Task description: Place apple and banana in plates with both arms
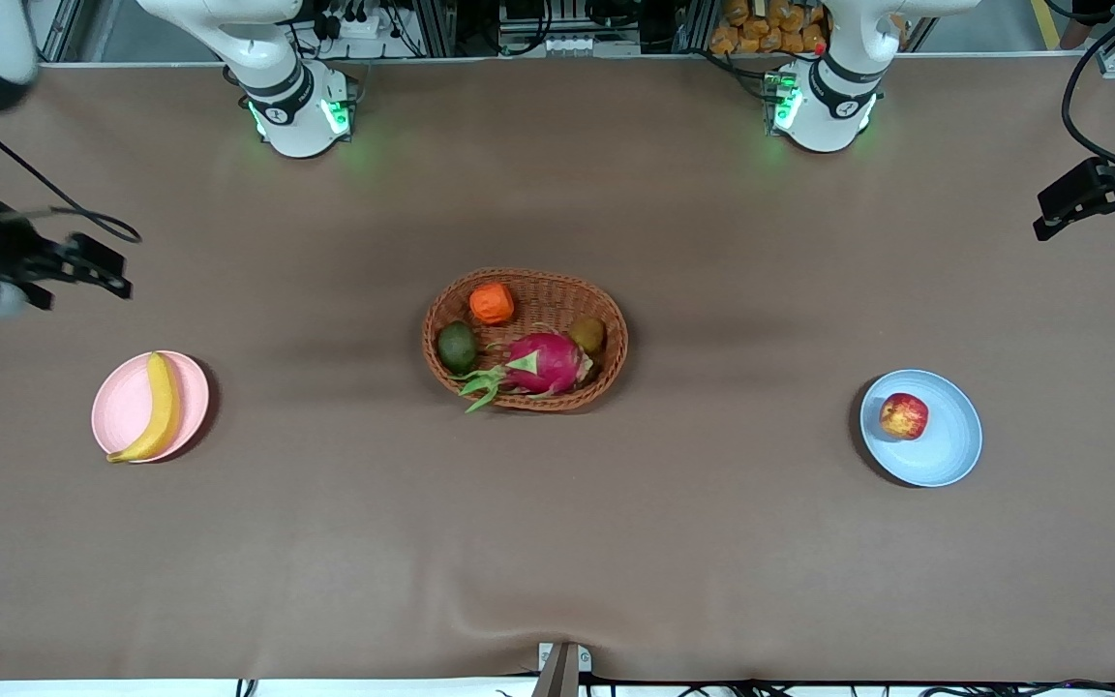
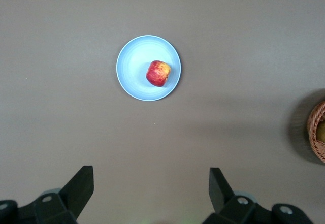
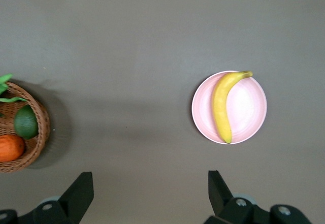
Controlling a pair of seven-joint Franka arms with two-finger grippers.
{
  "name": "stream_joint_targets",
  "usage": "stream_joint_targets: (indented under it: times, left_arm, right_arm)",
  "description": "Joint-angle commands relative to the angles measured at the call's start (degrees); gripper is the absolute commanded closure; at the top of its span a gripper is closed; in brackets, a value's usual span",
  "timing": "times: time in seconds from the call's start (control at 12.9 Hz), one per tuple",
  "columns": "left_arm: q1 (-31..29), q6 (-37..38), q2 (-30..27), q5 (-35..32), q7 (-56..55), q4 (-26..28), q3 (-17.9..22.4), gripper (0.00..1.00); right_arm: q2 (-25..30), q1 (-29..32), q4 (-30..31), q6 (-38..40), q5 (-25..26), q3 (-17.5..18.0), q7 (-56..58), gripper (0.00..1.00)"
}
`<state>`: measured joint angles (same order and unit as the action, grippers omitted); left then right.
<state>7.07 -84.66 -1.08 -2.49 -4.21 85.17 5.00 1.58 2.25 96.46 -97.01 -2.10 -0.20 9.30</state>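
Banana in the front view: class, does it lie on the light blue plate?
No, the banana lies on the pink plate; the blue plate holds the apple.

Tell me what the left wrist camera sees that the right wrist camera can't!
Only the left wrist view shows the apple sitting on the blue plate, with the open left hand above the table and holding nothing.

Only the right wrist view shows the banana lying on the pink plate, plus the green fruit and the orange fruit in the basket, and the open, empty right hand.

Both show the brown table and an edge of the wicker basket.
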Motion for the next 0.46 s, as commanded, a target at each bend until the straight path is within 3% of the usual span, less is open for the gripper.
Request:
stream_joint_targets:
  times: [0.0,0.23,0.39]
  left_arm:
    - [0.05,3.34,-0.23,-1.37,-0.89,-0.88,-0.87,0.00]
    - [0.05,3.36,-0.15,-1.46,-1.24,-1.15,-1.05,0.00]
    - [0.13,3.18,-0.15,-1.37,-1.33,-0.97,-0.96,0.00]
  right_arm:
    - [-0.62,0.56,-5.22,2.79,0.43,0.29,-4.43,0.00]
    - [-0.44,2.66,-7.07,9.97,0.08,0.29,-12.88,0.00]
    - [-0.35,1.71,-7.78,10.79,0.08,-1.20,-15.35,0.00]
